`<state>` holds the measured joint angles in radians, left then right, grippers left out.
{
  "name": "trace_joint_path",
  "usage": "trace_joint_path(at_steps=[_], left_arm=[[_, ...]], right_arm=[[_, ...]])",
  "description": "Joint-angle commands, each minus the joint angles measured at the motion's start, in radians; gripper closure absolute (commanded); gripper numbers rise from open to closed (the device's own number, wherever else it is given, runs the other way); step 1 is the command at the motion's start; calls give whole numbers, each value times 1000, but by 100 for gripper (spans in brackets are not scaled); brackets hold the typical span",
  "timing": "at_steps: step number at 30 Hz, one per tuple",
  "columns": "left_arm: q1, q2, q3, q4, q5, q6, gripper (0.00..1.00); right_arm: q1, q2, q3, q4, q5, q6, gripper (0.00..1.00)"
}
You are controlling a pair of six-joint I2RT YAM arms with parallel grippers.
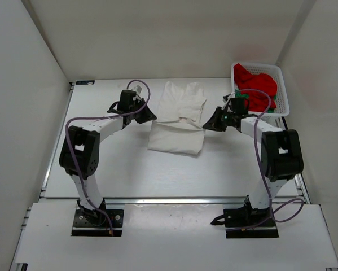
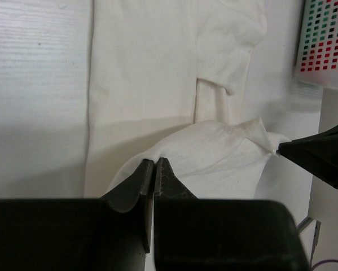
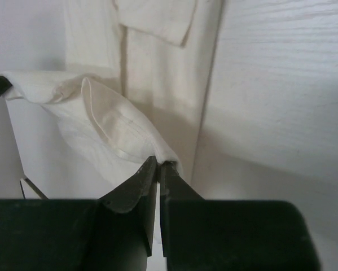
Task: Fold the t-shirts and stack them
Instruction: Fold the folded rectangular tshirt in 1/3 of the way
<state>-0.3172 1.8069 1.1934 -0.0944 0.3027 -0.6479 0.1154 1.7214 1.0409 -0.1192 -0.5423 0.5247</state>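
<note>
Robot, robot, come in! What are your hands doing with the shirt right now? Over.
Left gripper, right gripper: both shut on soft white cloth t-shirt, its edge lifted. Bright red cloth t-shirt in white plastic lattice basket. Nothing in the way.

green shirt [image 1: 240, 96] mostly hidden under red shirt [image 1: 259, 84] in basket [image 1: 258, 65].

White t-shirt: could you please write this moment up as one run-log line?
stage: mid-fold | left claw: shut on white t-shirt edge | right claw: shut on opposite edge | red t-shirt: in basket
</note>
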Motion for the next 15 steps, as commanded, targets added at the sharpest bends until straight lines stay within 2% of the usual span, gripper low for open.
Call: trace_joint_path(at_steps=[1, 4, 9, 11, 12, 14, 15], left_arm=[[-6, 66, 113, 12, -5, -3, 100], [7, 164, 187, 13, 3, -15, 100], [15, 212, 225, 33, -56, -24, 99], [24, 212, 198, 80, -24, -45, 88], [30, 192, 187, 82, -11, -61, 87], [24, 131, 114, 197, -33, -85, 92], [23, 94, 83, 235, -57, -97, 89]], right_arm=[[-19, 79, 103, 24, -21, -26, 100], [-25, 174, 165, 38, -25, -26, 99], [-33, 225, 232, 53, -33, -12, 99], [-34, 250, 248, 44, -39, -15, 92], [-28, 247, 240, 56, -44, -9, 87], [-33, 216, 234, 73, -32, 0, 88], [-33, 208, 240, 78, -25, -5, 87]])
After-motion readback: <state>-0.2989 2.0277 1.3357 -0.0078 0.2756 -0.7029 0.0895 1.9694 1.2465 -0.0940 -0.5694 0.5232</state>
